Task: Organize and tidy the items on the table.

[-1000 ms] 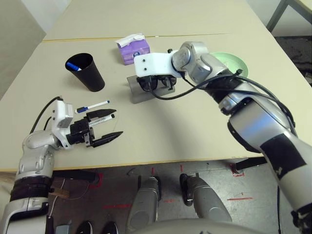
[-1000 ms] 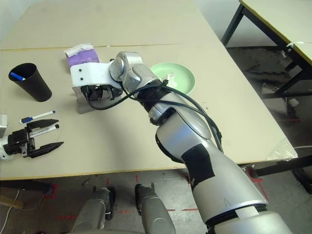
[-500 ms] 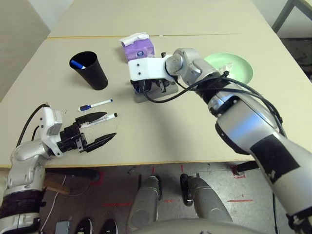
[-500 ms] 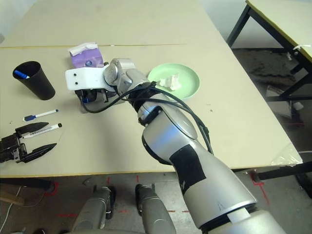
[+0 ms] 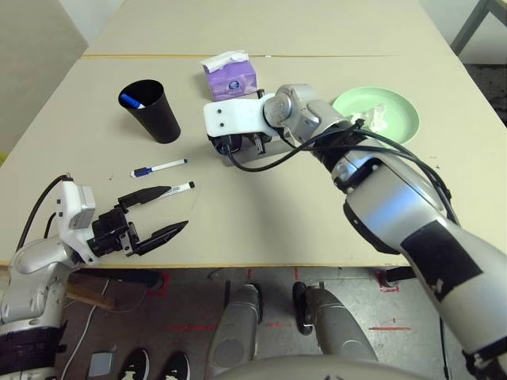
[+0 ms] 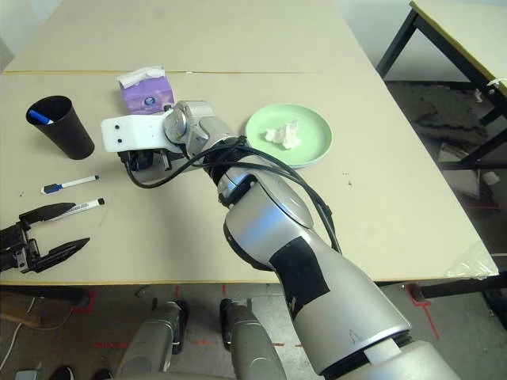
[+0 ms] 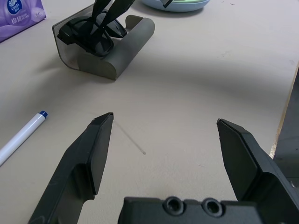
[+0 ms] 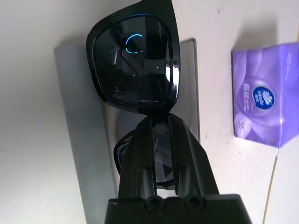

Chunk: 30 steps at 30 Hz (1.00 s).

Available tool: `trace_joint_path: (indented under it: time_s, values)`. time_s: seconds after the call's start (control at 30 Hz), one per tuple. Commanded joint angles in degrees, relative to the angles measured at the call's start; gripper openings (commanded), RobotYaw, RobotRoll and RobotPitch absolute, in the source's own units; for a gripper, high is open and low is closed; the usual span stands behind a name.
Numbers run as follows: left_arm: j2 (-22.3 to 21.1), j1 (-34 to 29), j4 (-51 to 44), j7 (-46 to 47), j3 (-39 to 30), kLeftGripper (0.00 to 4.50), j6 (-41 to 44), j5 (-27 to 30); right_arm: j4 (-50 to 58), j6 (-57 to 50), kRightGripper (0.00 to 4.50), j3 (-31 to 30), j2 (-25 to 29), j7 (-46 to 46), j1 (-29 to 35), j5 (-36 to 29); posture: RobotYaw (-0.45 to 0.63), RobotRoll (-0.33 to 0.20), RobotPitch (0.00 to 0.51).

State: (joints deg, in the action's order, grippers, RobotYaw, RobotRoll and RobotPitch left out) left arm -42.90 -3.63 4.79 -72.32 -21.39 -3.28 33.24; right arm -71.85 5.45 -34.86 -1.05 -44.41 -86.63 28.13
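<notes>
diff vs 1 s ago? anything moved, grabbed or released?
The left end effector, open and empty, drew back a little from the black-capped marker toward the table's near edge. Nothing was grabbed or released. The right end effector stays shut on the sunglasses at the glasses case. The blue-capped marker, cup and plate are unmoved.

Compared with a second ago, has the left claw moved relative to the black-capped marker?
Yes. The left claw has pulled back toward the robot. Its upper fingertip earlier reached the cap of the black-capped marker; now it stops short of that cap.
</notes>
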Motion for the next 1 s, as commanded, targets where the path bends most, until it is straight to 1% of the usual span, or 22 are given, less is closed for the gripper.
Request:
trace_joint_path:
  time_s: [0.03, 0.4, 0.87, 0.93, 1.0]
  values:
    - [0.5, -0.3, -0.8, 0.1, 0.6, 4.50, 0.4, -0.2, -0.9, -0.4, 0.19, 0.8, 0.1, 1.2, -0.4, 1.0, 0.17, 0.000, 0.237]
    - [0.8, 1.4, 0.4, -0.6, 1.2, 4.50, 0.6, -0.3, -1.7, -2.0, 0.19, 1.2, 0.9, 2.7, 0.3, 2.3, 0.15, 0.000, 0.236]
    - [0.8, 3.4, 2.6, -1.6, 1.1, 4.50, -0.3, -0.9, -0.9, -2.7, 0.19, 2.3, 0.6, -0.3, 1.7, 1.5, 0.15, 0.000, 0.230]
    - [0.8, 3.8, 3.2, -1.7, 1.2, 4.50, -0.6, -1.0, -0.7, -2.9, 0.92, 2.6, 0.6, -0.5, 1.6, 1.6, 0.15, 0.000, 0.226]
    - [0.9, 4.3, 3.9, -1.9, 1.3, 4.50, -0.9, -1.2, -0.7, -3.0, 1.56, 3.0, 0.7, -0.6, 1.3, 1.6, 0.14, 0.000, 0.225]
